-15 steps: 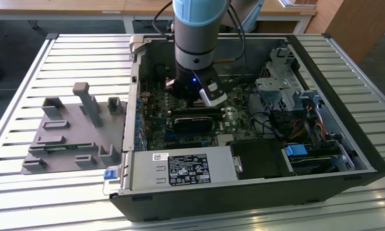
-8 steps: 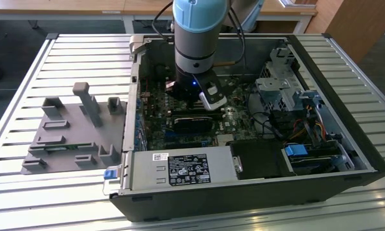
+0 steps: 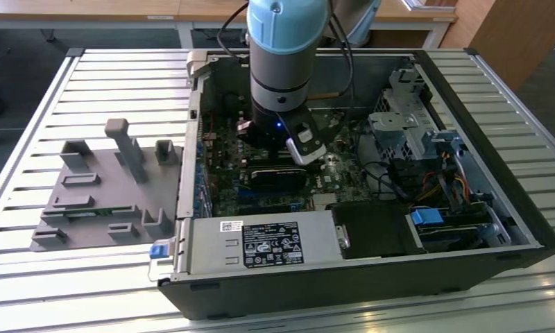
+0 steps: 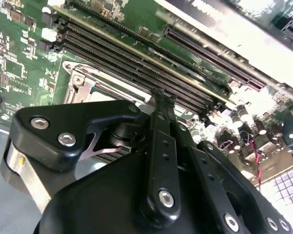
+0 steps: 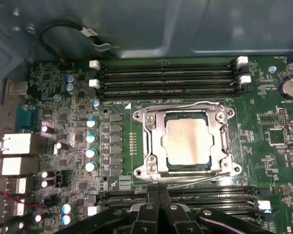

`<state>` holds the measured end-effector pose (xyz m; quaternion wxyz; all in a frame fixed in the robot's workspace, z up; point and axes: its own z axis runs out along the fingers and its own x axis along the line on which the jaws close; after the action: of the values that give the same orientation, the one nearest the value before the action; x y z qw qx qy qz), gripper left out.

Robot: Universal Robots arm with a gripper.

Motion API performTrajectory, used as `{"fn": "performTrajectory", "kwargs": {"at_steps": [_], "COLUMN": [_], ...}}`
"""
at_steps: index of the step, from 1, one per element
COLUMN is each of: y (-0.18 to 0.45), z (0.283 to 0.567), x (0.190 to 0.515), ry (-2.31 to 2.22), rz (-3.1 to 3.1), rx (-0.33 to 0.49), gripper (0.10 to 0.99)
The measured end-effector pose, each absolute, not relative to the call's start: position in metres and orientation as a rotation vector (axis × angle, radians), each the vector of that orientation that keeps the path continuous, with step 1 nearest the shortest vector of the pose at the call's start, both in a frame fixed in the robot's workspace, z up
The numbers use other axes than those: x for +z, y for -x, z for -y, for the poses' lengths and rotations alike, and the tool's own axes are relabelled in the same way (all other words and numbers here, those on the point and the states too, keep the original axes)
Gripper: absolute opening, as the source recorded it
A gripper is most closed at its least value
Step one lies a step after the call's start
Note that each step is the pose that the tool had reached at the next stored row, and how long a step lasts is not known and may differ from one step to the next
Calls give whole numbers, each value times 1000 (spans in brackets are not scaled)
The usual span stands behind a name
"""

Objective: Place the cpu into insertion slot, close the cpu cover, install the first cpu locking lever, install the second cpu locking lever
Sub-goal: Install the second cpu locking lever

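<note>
Gripper (image 5: 158, 195), fingers pressed together and holding nothing, hovers beside the insertion slot (image 5: 223, 146), where the cpu (image 5: 188, 142) already sits under the closed cpu cover (image 5: 154, 141), so seating and covering look done.

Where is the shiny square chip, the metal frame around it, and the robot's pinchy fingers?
cpu (image 5: 188, 142), first wrist view: middle of its pale metal face.
cpu cover (image 5: 154, 141), first wrist view: one side bar of the silvery frame.
fingers (image 5: 151, 195), first wrist view: black tip of one finger, close to the frame's edge.
</note>
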<state>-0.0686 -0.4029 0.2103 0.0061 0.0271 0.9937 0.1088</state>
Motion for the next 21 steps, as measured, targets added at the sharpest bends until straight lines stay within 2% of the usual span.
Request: {"fn": "performTrajectory", "kwargs": {"at_steps": [21], "y": [76], "z": [404], "x": [199], "ry": [-85], "rz": [-3103], "rx": [410], "gripper": [106]}}
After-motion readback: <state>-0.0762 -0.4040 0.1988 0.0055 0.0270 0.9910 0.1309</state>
